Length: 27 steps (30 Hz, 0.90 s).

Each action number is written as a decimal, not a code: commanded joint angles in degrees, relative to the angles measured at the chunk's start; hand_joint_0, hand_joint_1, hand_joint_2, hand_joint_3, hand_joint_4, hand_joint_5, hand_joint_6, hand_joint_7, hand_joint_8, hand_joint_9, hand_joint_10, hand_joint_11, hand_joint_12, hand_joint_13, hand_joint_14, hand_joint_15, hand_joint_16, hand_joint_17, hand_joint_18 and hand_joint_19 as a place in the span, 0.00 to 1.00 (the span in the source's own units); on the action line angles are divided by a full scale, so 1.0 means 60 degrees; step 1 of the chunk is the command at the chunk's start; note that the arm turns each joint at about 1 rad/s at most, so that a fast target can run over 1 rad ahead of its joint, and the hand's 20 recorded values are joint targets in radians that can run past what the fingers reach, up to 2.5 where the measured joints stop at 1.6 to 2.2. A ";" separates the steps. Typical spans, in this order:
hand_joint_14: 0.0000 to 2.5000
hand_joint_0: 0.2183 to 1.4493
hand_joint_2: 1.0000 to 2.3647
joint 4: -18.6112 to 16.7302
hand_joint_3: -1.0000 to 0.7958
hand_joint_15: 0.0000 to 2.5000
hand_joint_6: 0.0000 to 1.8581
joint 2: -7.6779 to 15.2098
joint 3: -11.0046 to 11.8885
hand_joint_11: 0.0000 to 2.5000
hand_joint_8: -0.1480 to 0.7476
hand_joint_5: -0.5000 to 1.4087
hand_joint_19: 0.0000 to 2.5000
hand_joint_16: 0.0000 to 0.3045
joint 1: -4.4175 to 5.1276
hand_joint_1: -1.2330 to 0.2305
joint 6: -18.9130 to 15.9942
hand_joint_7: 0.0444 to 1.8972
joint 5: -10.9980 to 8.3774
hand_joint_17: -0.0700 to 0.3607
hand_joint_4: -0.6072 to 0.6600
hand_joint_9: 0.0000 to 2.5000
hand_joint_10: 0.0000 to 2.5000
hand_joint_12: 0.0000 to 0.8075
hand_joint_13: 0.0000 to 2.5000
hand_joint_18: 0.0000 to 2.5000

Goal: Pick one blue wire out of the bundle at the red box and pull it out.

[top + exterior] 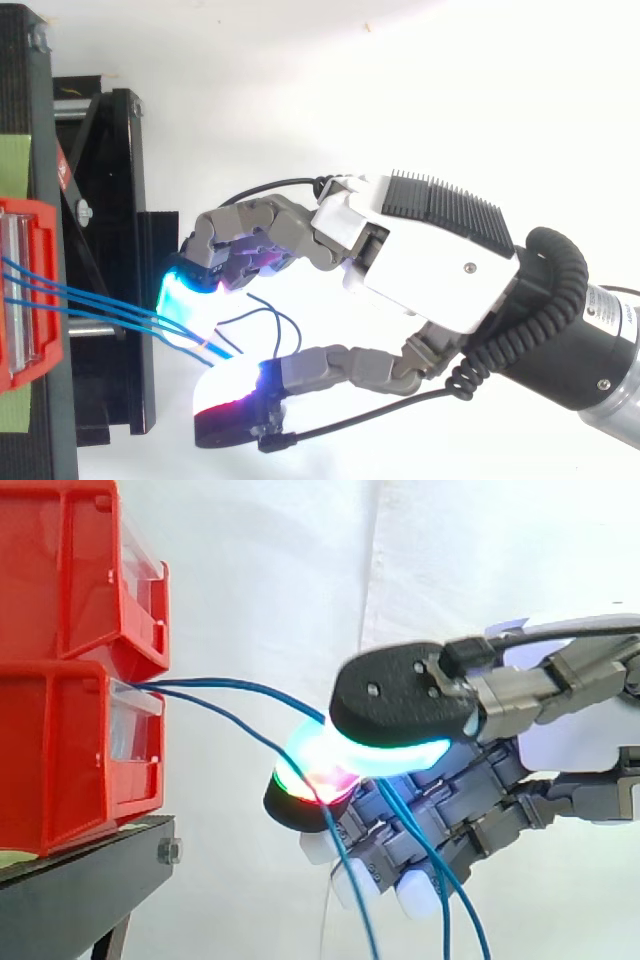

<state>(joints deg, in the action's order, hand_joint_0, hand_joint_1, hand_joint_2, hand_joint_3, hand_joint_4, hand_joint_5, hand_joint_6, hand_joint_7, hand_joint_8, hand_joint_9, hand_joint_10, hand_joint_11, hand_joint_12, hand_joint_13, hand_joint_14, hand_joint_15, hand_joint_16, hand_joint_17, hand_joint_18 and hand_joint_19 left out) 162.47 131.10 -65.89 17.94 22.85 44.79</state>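
thin blue wires [240, 684] run from the lower red plastic bin [60, 760] at left to the robot hand [430, 255], pinched between its glowing pads, gripped count hidden, loose ends cut off below.

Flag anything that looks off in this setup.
One thing stands out: the hand seems to pinch more than a single wire. Several blue wires run together from the lower red bin into its grip, and several strands hang below it in the side view. Nothing looks spilled or broken.
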 commanded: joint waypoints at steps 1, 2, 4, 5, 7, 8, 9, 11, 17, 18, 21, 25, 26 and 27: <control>0.00 0.27 0.00 -0.0008 0.28 0.17 0.45 0.0005 0.0011 0.24 0.60 0.15 0.20 0.21 -0.0002 0.27 0.0000 0.47 -0.0008 0.50 0.74 0.29 0.00 0.57 0.32 0.33; 0.00 0.26 0.00 -0.0008 0.28 0.17 0.44 0.0005 -0.0004 0.24 0.60 0.16 0.21 0.21 -0.0002 0.32 0.0000 0.47 -0.0008 0.50 0.74 0.30 0.00 0.58 0.32 0.33; 0.00 0.26 0.00 -0.0008 0.28 0.16 0.44 -0.0009 0.0011 0.24 0.60 0.16 0.21 0.21 -0.0002 0.34 0.0000 0.48 -0.0008 0.50 0.73 0.30 0.00 0.58 0.32 0.33; 0.01 0.26 0.00 -0.0008 0.29 0.17 0.44 0.0005 -0.0004 0.24 0.61 0.16 0.21 0.21 -0.0002 0.36 0.0000 0.48 0.0006 0.50 0.73 0.31 0.00 0.58 0.32 0.33; 0.00 0.27 0.00 -0.0008 0.30 0.17 0.44 -0.0009 0.0011 0.24 0.61 0.16 0.21 0.21 -0.0002 0.38 0.0000 0.49 0.0006 0.49 0.73 0.31 0.00 0.57 0.32 0.32; 0.00 0.27 0.00 -0.0008 0.31 0.17 0.44 -0.0009 -0.0004 0.24 0.61 0.16 0.22 0.21 -0.0002 0.38 0.0000 0.49 0.0006 0.49 0.73 0.31 0.01 0.57 0.32 0.32; 0.01 0.28 0.00 -0.0008 0.32 0.17 0.44 -0.0009 0.0011 0.24 0.61 0.17 0.22 0.21 -0.0002 0.39 0.0000 0.49 0.0006 0.49 0.72 0.31 0.01 0.57 0.32 0.32; 0.01 0.30 0.01 -0.0008 0.34 0.17 0.44 -0.0009 -0.0004 0.24 0.61 0.17 0.22 0.20 -0.0002 0.40 0.0000 0.49 0.0006 0.48 0.72 0.32 0.00 0.57 0.33 0.32; 0.00 0.30 0.01 -0.0008 0.41 0.17 0.45 0.0005 0.0011 0.24 0.61 0.16 0.22 0.20 -0.0002 0.40 0.0000 0.51 0.0006 0.48 0.70 0.32 0.00 0.57 0.33 0.32; 0.00 0.30 0.01 -0.0008 0.42 0.17 0.46 -0.0009 0.0011 0.24 0.61 0.16 0.22 0.20 -0.0002 0.40 0.0000 0.51 0.0006 0.48 0.71 0.32 0.00 0.57 0.33 0.32; 0.00 0.30 0.01 -0.0008 0.44 0.17 0.46 -0.0009 0.0011 0.24 0.61 0.16 0.22 0.20 -0.0002 0.38 0.0000 0.51 -0.0008 0.48 0.71 0.32 0.01 0.57 0.33 0.33; 0.01 0.32 0.01 -0.0023 0.44 0.17 0.46 0.0005 0.0011 0.24 0.61 0.16 0.22 0.20 -0.0002 0.35 0.0000 0.49 -0.0038 0.48 0.71 0.32 0.01 0.56 0.33 0.33; 0.01 0.32 0.01 -0.0023 0.43 0.17 0.46 0.0005 0.0011 0.24 0.61 0.16 0.21 0.20 -0.0002 0.34 0.0000 0.47 -0.0038 0.48 0.71 0.32 0.01 0.56 0.33 0.33; 0.01 0.33 0.01 -0.0023 0.43 0.17 0.47 0.0005 0.0011 0.24 0.61 0.16 0.21 0.20 -0.0002 0.33 0.0000 0.46 -0.0038 0.48 0.71 0.32 0.01 0.56 0.33 0.33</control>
<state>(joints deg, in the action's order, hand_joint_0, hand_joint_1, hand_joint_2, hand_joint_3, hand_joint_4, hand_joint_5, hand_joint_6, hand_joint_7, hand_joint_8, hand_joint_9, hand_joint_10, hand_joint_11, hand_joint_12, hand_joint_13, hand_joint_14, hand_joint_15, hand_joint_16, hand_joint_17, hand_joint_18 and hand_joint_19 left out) 162.36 131.10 -65.83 17.93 22.85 44.61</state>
